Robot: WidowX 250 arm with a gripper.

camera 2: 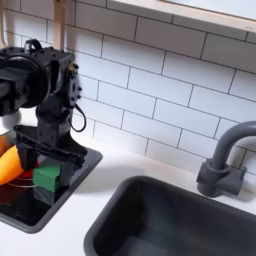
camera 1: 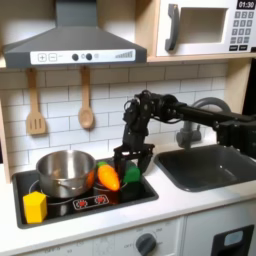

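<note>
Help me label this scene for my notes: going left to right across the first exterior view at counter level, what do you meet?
Yellow block → steel pot → carrot → green block under the gripper → sink.

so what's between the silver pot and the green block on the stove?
The orange carrot lies between the pot and the green block, seen in the first exterior view; the gripper hangs over the block.
</note>
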